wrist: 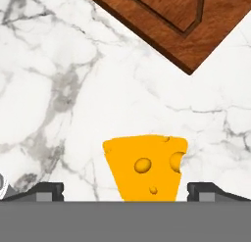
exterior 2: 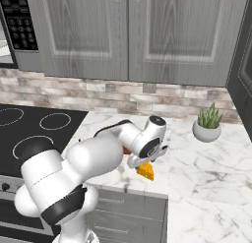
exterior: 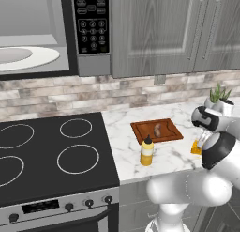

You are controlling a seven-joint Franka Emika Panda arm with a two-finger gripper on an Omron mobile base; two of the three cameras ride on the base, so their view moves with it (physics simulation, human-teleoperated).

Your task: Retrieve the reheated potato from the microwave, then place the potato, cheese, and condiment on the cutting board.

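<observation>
The yellow-orange cheese (wrist: 145, 167) wedge lies on the marble counter, and my gripper (wrist: 130, 192) is open right above it, one fingertip (wrist: 46, 191) on each side and neither touching it. From the base, the cheese (exterior: 196, 147) (exterior 2: 145, 171) sits under the gripper (exterior: 201, 141) (exterior 2: 147, 161), right of the cutting board (exterior: 171, 132). The brown potato (exterior: 158, 129) rests on the board. The yellow condiment (exterior: 147, 151) bottle stands upright in front of the board. The microwave (exterior: 92, 22) hangs open at upper left with its white plate (exterior: 23, 57) bare.
A black cooktop (exterior: 51, 151) fills the left of the counter. A potted plant (exterior 2: 208, 123) stands at the back right by the wall. Grey cabinets (exterior 2: 128, 35) hang above. A corner of the board (wrist: 171, 20) lies just beyond the cheese.
</observation>
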